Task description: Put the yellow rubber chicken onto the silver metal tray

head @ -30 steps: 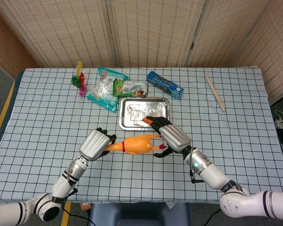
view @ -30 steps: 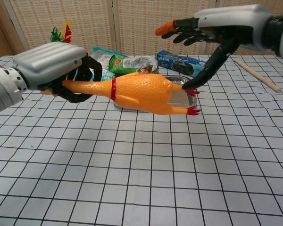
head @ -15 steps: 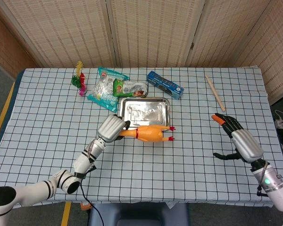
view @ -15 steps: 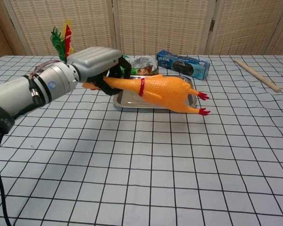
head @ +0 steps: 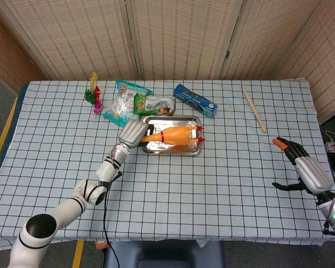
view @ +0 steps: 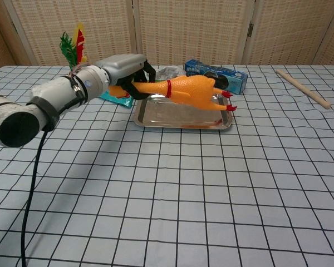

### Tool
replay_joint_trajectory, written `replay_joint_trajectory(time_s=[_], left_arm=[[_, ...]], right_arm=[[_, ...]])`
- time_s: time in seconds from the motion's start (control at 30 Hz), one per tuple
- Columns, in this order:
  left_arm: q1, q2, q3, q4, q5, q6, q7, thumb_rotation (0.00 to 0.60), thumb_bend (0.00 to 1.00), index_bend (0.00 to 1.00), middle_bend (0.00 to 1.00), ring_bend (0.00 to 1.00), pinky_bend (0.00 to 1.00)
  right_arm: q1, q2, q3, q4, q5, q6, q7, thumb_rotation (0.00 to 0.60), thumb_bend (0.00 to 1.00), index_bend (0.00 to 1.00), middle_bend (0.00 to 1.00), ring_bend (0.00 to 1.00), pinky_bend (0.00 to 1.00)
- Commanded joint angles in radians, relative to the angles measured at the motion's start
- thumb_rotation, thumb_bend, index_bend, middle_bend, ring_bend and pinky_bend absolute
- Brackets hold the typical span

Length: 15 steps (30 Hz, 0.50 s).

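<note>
The yellow rubber chicken (head: 177, 134) (view: 190, 89) hangs level just above the silver metal tray (head: 191, 150) (view: 175, 117), red feet pointing right. My left hand (head: 132, 134) (view: 124, 68) grips its neck and head end at the tray's left edge. In the chest view the chicken's body is lifted off the tray floor. My right hand (head: 304, 171) is far off at the table's right edge, fingers spread and holding nothing; the chest view does not show it.
Behind the tray lie snack bags (head: 131, 105), a blue box (head: 195, 100) (view: 216, 75) and a feathered toy (head: 93, 95) (view: 71, 45). A wooden stick (head: 254, 109) (view: 303, 88) lies at the back right. The checked cloth (head: 223, 184) covers the table.
My left hand carried the chicken back and down from the table's middle to over the tray. My right hand let go of it and withdrew to the right edge.
</note>
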Motion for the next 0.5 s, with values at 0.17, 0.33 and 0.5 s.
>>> replay_joint_trajectory(time_s=[0.17,0.33,0.5], left_arm=[[-0.056,-0.06,0.045,0.116,0.034,-0.04,-0.173,0.6,0.44,0.01,0.08,0.1,0.27],[-0.068,-0.072,0.044,0.151,0.045,0.035,-0.252,0.6,0.4,0.0,0.0,0.0,0.18],[-0.074,-0.041,0.062,0.102,0.057,0.042,-0.274,0.6,0.39,0.0,0.0,0.0,0.17]], right_arm=[[-0.009,0.007,-0.025,0.002,-0.047,0.0,0.025,0.6,0.08,0.0,0.0,0.0,0.0],[-0.027,0.011,-0.03,-0.009,-0.056,0.025,-0.004,0.6,0.08,0.0,0.0,0.0,0.0],[-0.043,0.016,-0.031,-0.028,-0.068,0.057,-0.021,0.6,0.08,0.0,0.0,0.0,0.0]])
